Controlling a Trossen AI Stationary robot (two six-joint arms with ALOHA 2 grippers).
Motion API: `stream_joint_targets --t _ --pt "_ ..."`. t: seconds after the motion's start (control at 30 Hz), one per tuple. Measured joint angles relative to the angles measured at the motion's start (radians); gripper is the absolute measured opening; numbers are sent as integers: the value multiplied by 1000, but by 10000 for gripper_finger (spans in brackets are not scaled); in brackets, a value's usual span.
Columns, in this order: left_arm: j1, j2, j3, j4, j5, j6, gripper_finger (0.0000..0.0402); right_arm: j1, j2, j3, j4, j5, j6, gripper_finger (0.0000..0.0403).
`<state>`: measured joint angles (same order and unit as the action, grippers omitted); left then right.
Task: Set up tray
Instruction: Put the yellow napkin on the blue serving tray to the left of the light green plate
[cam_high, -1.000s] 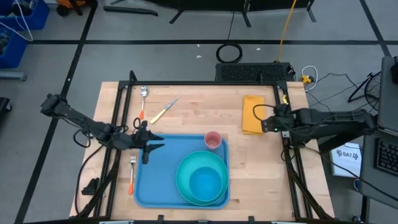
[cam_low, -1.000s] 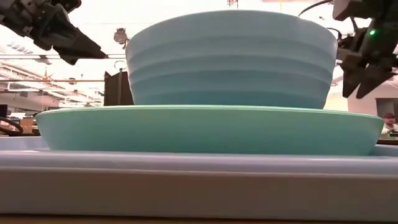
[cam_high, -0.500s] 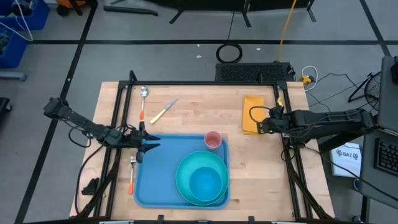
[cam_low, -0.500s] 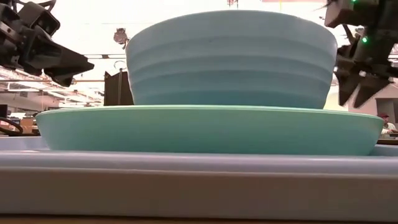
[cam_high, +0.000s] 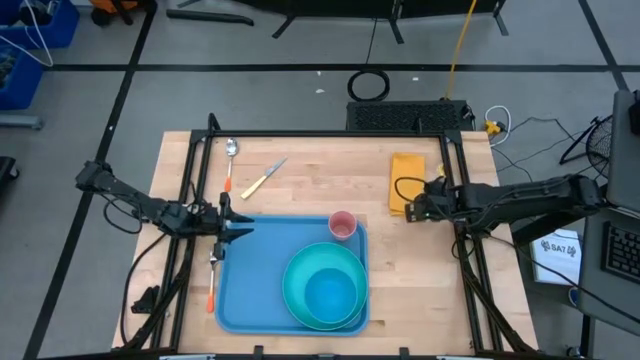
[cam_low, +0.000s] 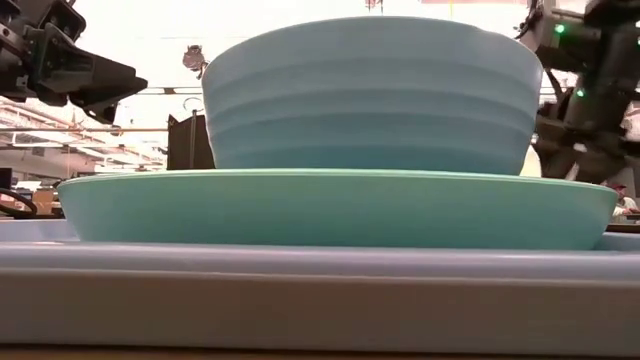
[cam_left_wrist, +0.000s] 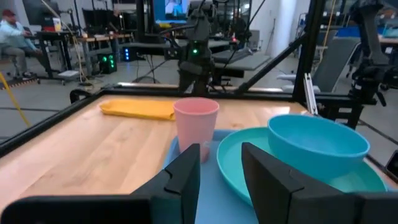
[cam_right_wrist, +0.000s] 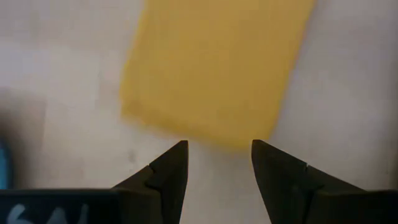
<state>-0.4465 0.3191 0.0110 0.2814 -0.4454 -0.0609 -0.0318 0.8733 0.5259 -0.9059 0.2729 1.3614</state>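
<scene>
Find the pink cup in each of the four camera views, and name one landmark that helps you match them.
High view: the pink cup stands at the tray's far right corner.
Low view: not visible, hidden behind the bowl and plate.
Left wrist view: centre, just beyond the left gripper.
Right wrist view: not in it.
Shared landmark: the yellow napkin, seen in the high and both wrist views.

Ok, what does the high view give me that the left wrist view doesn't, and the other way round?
Only the high view shows the orange-handled fork, spoon and yellow-handled knife on the wooden table. Only the left wrist view shows a seated person in the room behind. Both show the large flat blue plastic tray, turquoise bowl on its plate, pink cup and yellow folded napkin.
</scene>
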Motion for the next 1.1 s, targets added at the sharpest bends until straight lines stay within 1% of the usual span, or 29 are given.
stream_joint_targets --t 0.2,0.37,0.53,0.67,0.77,0.97,1.1 --pt "0 0 0 -27 0 -5 122 -1 1 -123 91 -67 68 166" --pt "0 0 0 -33 0 -17 122 0 -2 -170 179 -64 62 166" --pt "0 0 0 -47 0 -20 122 0 -14 -173 183 -48 61 166" --pt "0 0 0 -47 0 -21 122 0 -48 -177 162 -12 67 166" --pt "0 0 0 -47 0 -22 122 -2 -71 -178 145 -6 70 166" --pt "0 0 0 -47 0 -26 122 -3 -83 -179 120 82 93 166" --pt "0 0 0 -46 0 -31 122 -3 -83 -179 126 92 93 166"
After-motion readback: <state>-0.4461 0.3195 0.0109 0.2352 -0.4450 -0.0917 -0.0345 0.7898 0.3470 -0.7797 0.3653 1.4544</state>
